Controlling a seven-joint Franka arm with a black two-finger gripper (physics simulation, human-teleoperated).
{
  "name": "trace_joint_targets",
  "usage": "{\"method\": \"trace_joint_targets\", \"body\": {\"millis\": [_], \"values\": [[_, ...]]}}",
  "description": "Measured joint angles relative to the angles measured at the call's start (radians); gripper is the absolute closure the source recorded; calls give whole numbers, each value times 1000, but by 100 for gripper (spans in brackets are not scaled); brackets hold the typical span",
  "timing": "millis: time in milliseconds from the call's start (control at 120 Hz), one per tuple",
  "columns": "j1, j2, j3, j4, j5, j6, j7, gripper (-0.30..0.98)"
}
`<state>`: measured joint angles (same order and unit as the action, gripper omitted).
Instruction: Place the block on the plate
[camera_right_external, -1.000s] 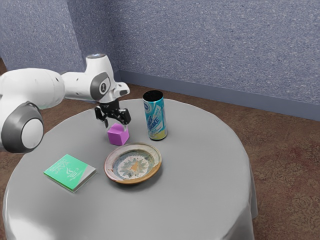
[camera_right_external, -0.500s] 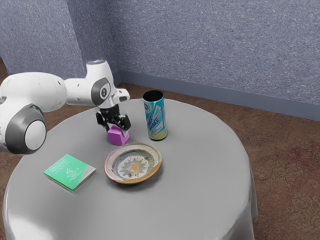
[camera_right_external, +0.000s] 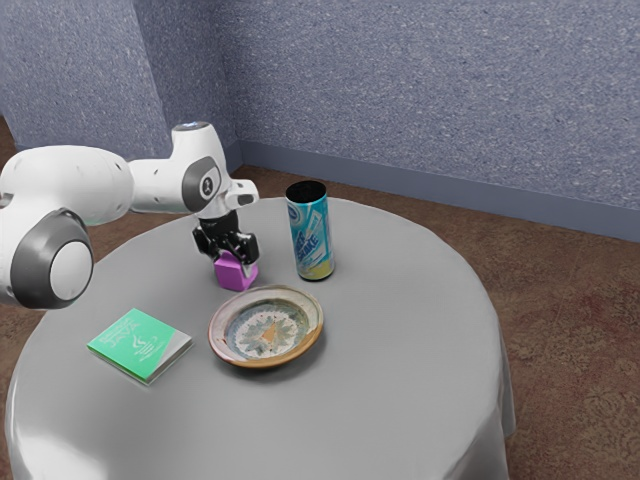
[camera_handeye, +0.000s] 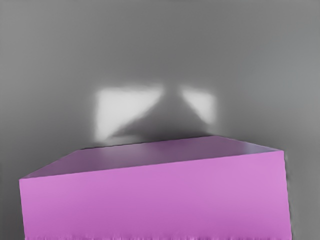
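Down toward the table, the white robot arm (camera_right_external: 70, 182) has moved since a second ago, bringing its black two-finger gripper (camera_right_external: 233, 260) lower over the bright purple block (camera_right_external: 235, 278). The round, patterned ceramic plate (camera_right_external: 222, 344) with a brownish rim, the tall turquoise can (camera_right_external: 312, 240) and the green-covered book (camera_right_external: 138, 345) have stayed where they were.

Whether the gripper is open or closed on the block cannot be told from these pictures; its lower end overlaps the upper part of the block in the exterior view. The block sits on the round table (camera_right_external: 400, 385) with its smooth grey cloth, off the plate and just beside its rim. In the wrist view the block looms large at the lower edge, showing a darker top face and a brighter side face, with pale patches of light and a dark shadow on the grey surface beyond it.

The can stands upright near the block and the plate, toward the exterior view's right of the block. The book lies flat, apart from the plate, toward the exterior view's left. Behind the table rises a speckled blue-grey wall (camera_right_external: 420, 90), above a brown patterned floor (camera_right_external: 570, 330).
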<state>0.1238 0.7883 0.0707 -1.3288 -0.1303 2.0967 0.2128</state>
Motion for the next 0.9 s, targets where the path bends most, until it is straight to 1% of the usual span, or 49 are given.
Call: {"method": "trace_joint_targets", "body": {"millis": [167,358,508,608,767,900], "values": [[-1,-1,1,0,2,1,6,28],[-2,-3,1,0,5,0,10,28],[-7,-35,1,-1,8,-2,12,30],[-35,-123,1,-71,5,-7,5,30],[-88,-305,1,-256,6,-12,-39,31],[-131,-392,-1,-358,8,-15,-97,32]]}}
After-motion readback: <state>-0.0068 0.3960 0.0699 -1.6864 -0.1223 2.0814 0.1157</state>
